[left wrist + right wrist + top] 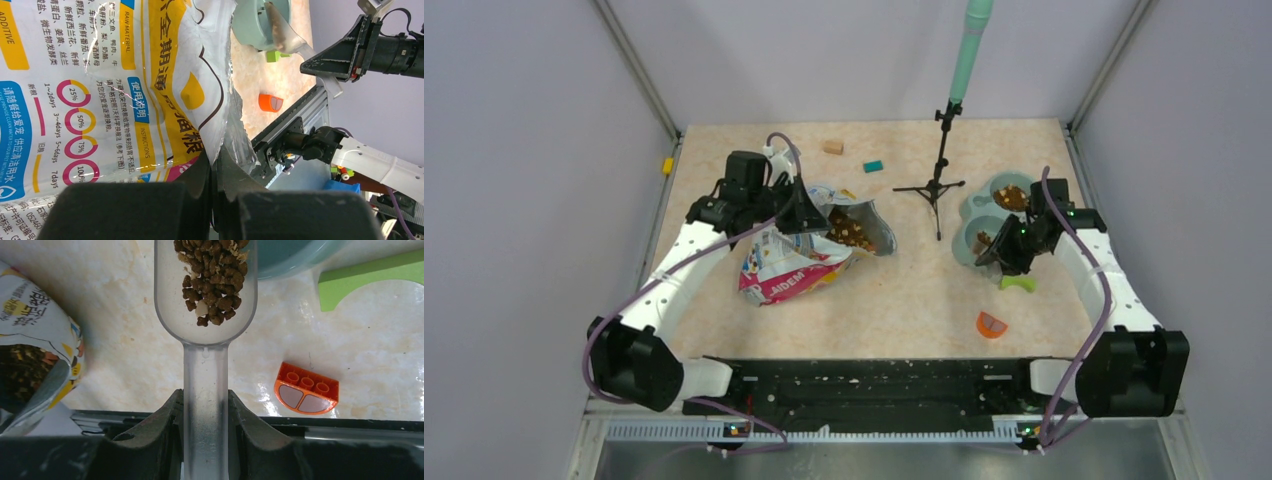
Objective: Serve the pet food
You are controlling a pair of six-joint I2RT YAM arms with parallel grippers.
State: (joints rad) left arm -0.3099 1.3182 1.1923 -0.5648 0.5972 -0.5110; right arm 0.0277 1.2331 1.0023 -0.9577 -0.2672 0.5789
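The pet food bag lies open at the table's left-centre, brown kibble showing in its mouth. My left gripper is shut on the bag's edge, which is pinched between its fingers. My right gripper is shut on the handle of a clear plastic scoop. The scoop holds kibble and its front end reaches over the rim of the teal double bowl. The bowl's far cup holds kibble. The bowl also shows in the right wrist view.
A black stand with a teal pole rises between bag and bowl. A green block and an orange half-round brick lie near the right arm. A tan block and teal block sit at the back.
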